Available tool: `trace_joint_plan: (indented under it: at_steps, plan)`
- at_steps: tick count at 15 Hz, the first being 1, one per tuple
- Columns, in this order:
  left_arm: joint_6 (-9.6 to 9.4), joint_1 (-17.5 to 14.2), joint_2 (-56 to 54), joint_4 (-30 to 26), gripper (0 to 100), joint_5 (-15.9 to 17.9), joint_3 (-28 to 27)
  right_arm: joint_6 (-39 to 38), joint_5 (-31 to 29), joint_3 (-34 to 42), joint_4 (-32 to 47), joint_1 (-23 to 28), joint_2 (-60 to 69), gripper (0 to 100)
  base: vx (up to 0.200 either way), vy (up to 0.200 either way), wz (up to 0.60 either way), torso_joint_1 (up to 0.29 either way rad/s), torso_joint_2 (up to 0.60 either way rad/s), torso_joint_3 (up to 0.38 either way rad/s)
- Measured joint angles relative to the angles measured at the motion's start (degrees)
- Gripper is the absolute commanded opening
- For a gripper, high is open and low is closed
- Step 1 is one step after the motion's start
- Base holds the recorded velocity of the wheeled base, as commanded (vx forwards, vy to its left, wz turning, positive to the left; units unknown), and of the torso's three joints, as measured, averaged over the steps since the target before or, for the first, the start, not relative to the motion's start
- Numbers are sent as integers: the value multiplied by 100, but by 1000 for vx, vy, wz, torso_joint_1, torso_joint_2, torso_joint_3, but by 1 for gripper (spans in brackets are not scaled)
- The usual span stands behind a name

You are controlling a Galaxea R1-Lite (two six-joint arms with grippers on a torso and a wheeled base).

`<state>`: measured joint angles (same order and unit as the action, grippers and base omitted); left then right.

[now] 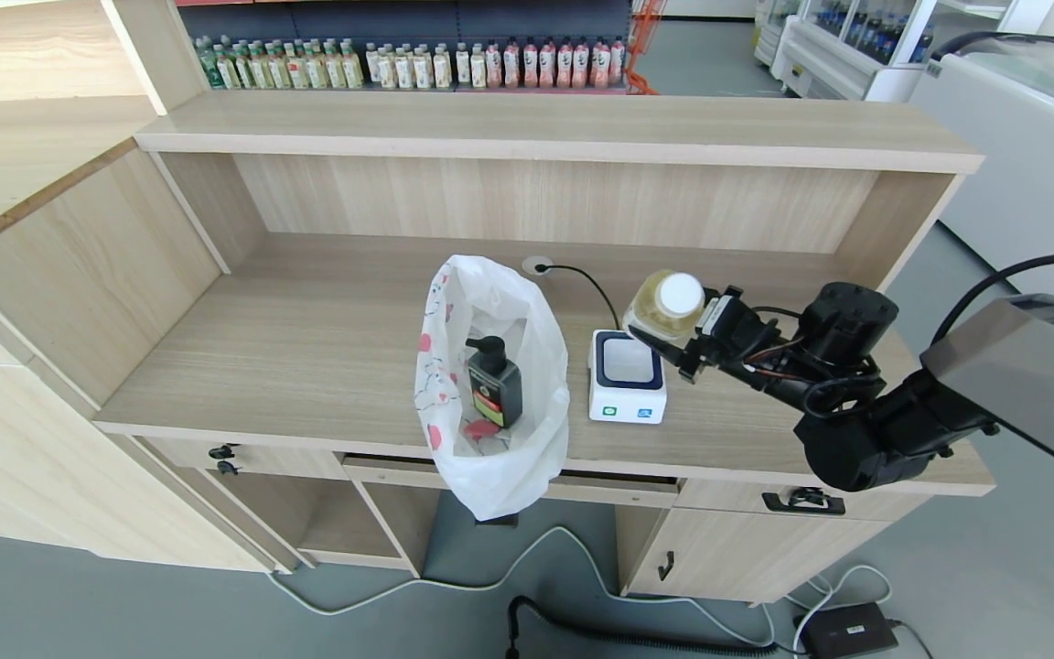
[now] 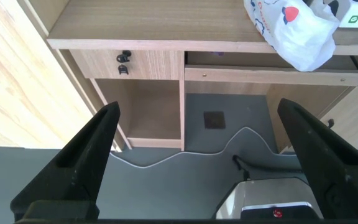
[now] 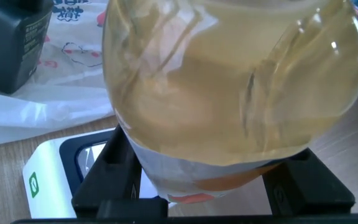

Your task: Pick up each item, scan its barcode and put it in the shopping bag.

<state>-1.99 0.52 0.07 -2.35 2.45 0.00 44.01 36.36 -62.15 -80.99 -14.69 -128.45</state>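
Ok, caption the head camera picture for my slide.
Right gripper holds a yellow drink bottle at the scanner, beside the shopping bag holding a black pump bottle.

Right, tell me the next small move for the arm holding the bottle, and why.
Probably ease the bottle a little toward the robot's left, over the window of the scanner. The right arm's jaws grip it at the scanner's far right corner, off the window, so the barcode likely hasn't been read; the bag comes after.

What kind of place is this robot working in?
Most likely a small shop's checkout: rows of drink bottles behind, a barcode scanner on the wooden counter, and a shopping bag beside it.
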Motion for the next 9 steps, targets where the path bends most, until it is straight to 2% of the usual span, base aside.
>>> trace_joint_plan:
  at_steps: [9]
  plan:
    - [-1,-1,0,-2,100,0,0,0,-18,-188,-7,-52,-162,0,0,0,0,0,0,0]
